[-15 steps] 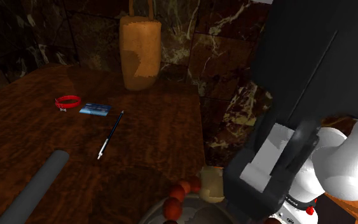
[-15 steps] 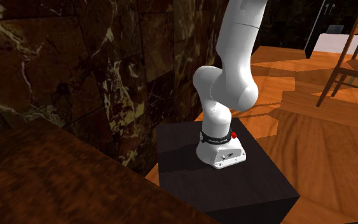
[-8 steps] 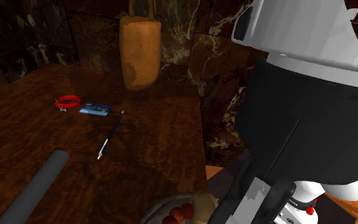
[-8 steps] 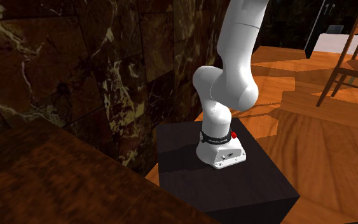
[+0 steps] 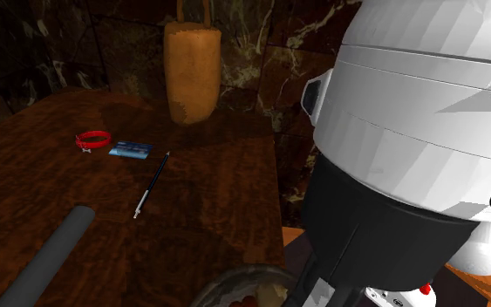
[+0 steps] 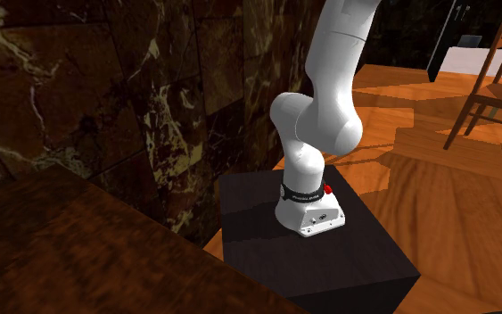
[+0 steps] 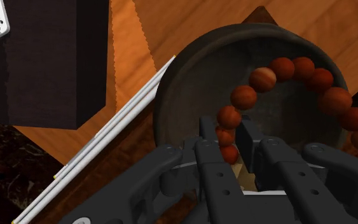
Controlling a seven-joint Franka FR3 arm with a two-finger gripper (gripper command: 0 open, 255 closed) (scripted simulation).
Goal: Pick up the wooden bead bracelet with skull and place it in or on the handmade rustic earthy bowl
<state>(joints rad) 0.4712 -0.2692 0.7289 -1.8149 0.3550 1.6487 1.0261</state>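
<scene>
Over the dark bowl (image 7: 171, 86), my tool (image 7: 229, 136) is pinched on the reddish-brown bead bracelet (image 7: 263, 79). The fingers (image 7: 209, 135) clasp a few beads between them, and the rest of the strand arcs across the bowl's inside. Whether any bead touches the bowl, I cannot tell. In the shoulder view the bowl's rim (image 5: 235, 283) lies at the desk's (image 5: 217, 183) near edge, well apart from the pen (image 5: 152, 185), blue card (image 5: 131, 149) and red band (image 5: 92, 138).

Reddish-brown bead bracelet (image 7: 264, 79), dark grey-brown bowl (image 7: 169, 100), red ring (image 5: 95, 134), blue card (image 5: 131, 150), black marble wall (image 6: 106, 89) veined pale.
</scene>
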